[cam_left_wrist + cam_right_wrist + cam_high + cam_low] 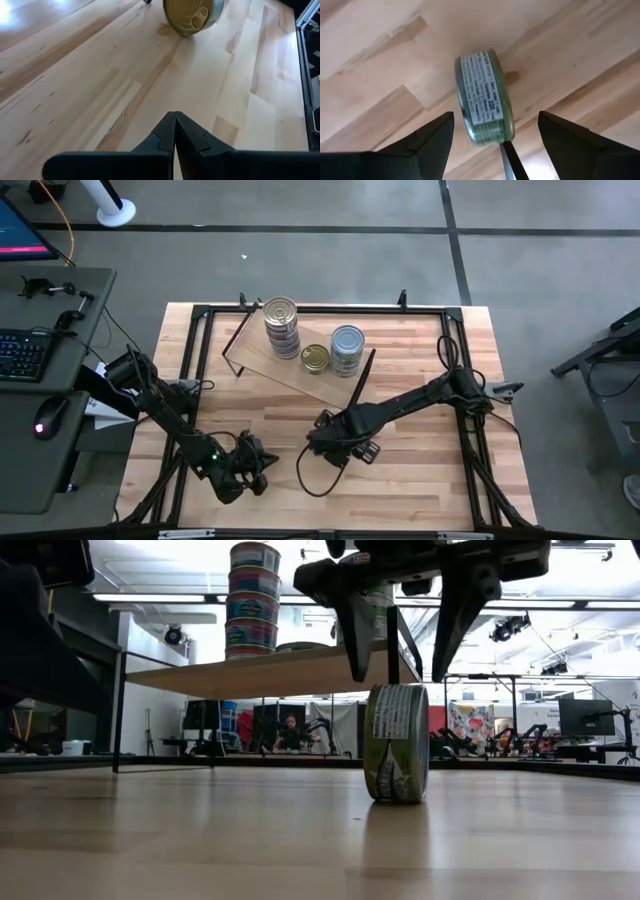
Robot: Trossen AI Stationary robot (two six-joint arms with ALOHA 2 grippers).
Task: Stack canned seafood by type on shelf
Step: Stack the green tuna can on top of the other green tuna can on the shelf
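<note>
Mostly done, by the look of the shelf (290,365), set at about 12 o'clock from table centre: a tall stack of tins (281,328) at its 10 o'clock end, a second stack with a pale-blue top (347,350) toward 2 o'clock, and a single gold-topped tin (315,358) low between them, just beside the blue stack. Cannot tell from above whether each stack holds one type only; in the low view the tall stack (254,600) shows similar banded labels all the way up. Left to place: one green-labelled tin (396,743), off the shelf, standing on its rim on the tabletop (420,480) near table centre, at about 6 o'clock from the shelf. Right gripper (408,635) poised directly above that tin, jaws spread wide to either side of it, holding nothing, fingertips clear of the label in the right wrist view (483,102). Gold pull-tab face of the tin (194,15) plain in the left wrist view, so probably belongs with the gold-topped one on the shelf. Left gripper (174,122) parked at about 7 o'clock on the table, jaws pressed together and empty. Remaining, as a judgement: grasp the standing tin, lift, set atop its match.
</note>
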